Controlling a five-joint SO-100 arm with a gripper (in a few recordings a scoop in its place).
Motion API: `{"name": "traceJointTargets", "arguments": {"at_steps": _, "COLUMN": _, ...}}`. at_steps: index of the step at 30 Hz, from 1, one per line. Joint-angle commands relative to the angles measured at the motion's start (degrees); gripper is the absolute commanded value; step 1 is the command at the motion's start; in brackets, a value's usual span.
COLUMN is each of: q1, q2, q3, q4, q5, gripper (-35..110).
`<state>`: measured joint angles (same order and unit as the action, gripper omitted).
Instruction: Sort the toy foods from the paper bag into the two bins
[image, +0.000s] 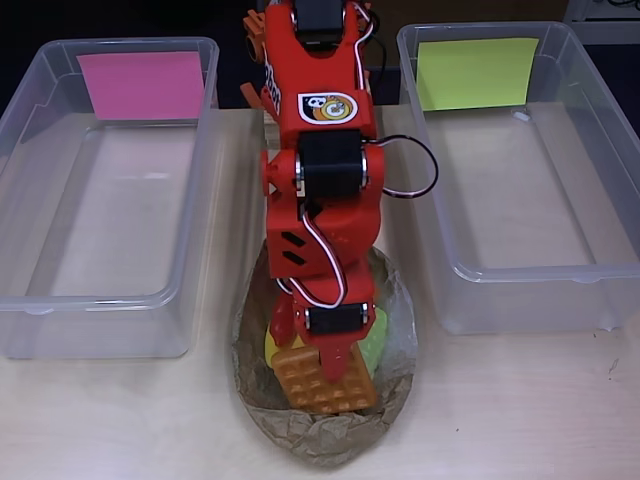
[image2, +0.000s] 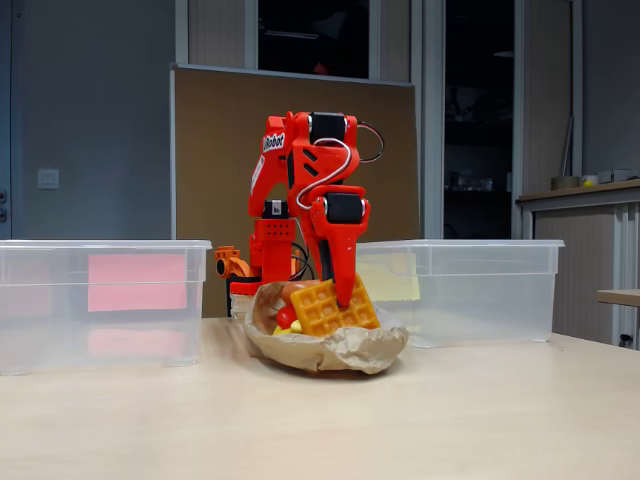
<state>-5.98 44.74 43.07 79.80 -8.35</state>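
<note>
Orange waffle (image: 318, 383) pinched upright by gripper (image: 328, 372) over paper bag (image: 330, 435).

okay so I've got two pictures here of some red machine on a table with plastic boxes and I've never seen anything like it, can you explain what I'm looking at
The red machine is a small robot arm with a two-fingered claw at its tip. One picture looks straight down from above; the other is taken from table height, in front. On the table lies a crumpled brown paper bag holding toy foods. An orange waffle stands out, with yellow and red pieces beside it. The claw is down in the bag at the waffle; whether it grips it, I cannot tell. On either side stands a clear plastic bin, one with a pink label, one with a yellow-green label. Both look empty.
</note>
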Motion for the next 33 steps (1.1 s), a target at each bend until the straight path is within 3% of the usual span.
{"name": "traceJointTargets", "arguments": {"at_steps": 1, "q1": -0.8, "q2": -10.2, "q3": -32.3, "q4": 15.0, "q5": -1.1, "gripper": 0}}
{"name": "traceJointTargets", "arguments": {"at_steps": 4, "q1": -0.9, "q2": -14.2, "q3": -40.8, "q4": 18.2, "q5": -1.1, "gripper": 0}}
{"name": "traceJointTargets", "arguments": {"at_steps": 13, "q1": -2.6, "q2": 8.8, "q3": -10.5, "q4": 11.8, "q5": 3.7, "gripper": 3}}
{"name": "traceJointTargets", "arguments": {"at_steps": 23, "q1": -8.9, "q2": 36.0, "q3": 18.9, "q4": 13.3, "q5": 18.5, "gripper": 0}}
{"name": "traceJointTargets", "arguments": {"at_steps": 33, "q1": -22.2, "q2": 58.4, "q3": 33.3, "q4": 18.8, "q5": 37.6, "gripper": 2}}
